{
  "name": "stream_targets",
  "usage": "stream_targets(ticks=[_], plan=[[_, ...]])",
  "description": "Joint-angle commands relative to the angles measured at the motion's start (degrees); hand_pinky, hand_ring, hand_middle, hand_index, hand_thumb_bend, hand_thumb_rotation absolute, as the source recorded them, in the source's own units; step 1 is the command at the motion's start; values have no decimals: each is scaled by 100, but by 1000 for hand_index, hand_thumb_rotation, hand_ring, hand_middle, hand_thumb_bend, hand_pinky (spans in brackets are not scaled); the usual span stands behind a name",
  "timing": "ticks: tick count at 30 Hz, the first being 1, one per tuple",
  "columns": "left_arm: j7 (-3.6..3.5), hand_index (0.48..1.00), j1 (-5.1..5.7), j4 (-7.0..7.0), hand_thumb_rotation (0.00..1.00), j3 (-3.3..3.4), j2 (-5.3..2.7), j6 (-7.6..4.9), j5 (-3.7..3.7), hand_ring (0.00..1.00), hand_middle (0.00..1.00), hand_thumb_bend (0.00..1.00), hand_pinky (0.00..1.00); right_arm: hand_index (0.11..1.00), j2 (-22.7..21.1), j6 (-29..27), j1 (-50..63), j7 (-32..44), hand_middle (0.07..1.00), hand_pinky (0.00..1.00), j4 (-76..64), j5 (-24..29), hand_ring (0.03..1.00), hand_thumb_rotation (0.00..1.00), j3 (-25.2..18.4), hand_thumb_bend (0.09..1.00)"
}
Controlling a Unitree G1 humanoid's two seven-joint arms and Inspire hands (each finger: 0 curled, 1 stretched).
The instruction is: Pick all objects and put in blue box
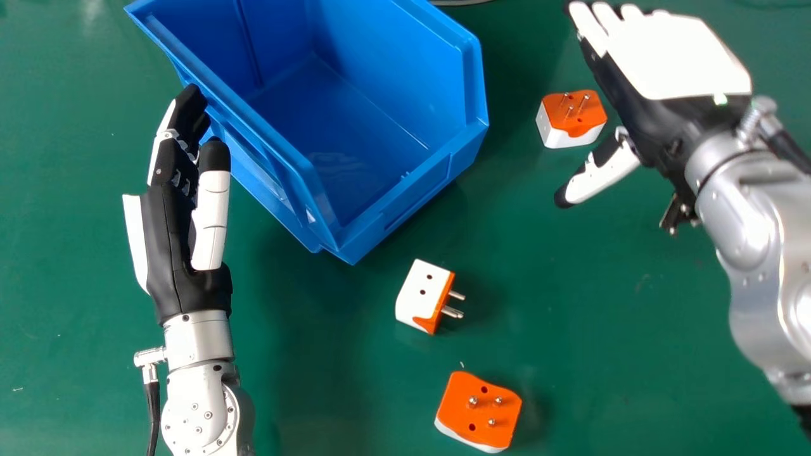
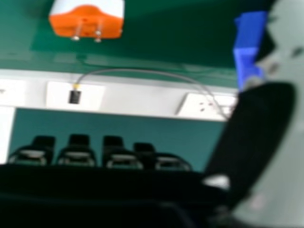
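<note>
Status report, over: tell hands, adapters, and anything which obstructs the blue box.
Left hand open, at left side of blue box, perhaps obstructing. Right hand open. Three plug adapters on table, outside box.

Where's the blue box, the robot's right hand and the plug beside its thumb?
Blue box (image 1: 396,54): head view, inner side wall.
Right hand (image 1: 684,60): head view, broad white part.
Plug (image 1: 573,126): head view, orange face with pins.

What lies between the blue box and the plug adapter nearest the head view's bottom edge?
Another plug adapter, its pins pointing to the view's right; the head view shows it.
</note>
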Motion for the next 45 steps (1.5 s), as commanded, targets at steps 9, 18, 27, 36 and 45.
stream_targets(ticks=[9,18,27,36,45], plan=[[-22,857,-167,-29,797,-31,-31,-18,-4,912,903,819,886,996,-267,-1055,-1154,-210,1000,961,1479,221,1000,79,270,922],[0,857,-178,-32,791,-21,-46,-43,-11,913,903,822,889,998,-268,-1942,-2403,-1143,1000,950,3835,-103,1000,92,942,907],[47,860,-118,-51,793,-22,-22,-50,23,918,906,824,893,990,-17,-2401,-3386,-1802,1000,949,5848,-469,1000,88,1777,884],[8,861,-124,0,793,-22,-40,-53,-34,916,906,829,892,994,89,-2620,-3751,-2265,1000,947,6758,-701,1000,84,2444,865],[2,864,-138,32,790,-19,-37,-48,-34,918,907,822,900,996,218,-2983,-4069,-2573,1000,927,7368,-384,1000,90,2413,868]])
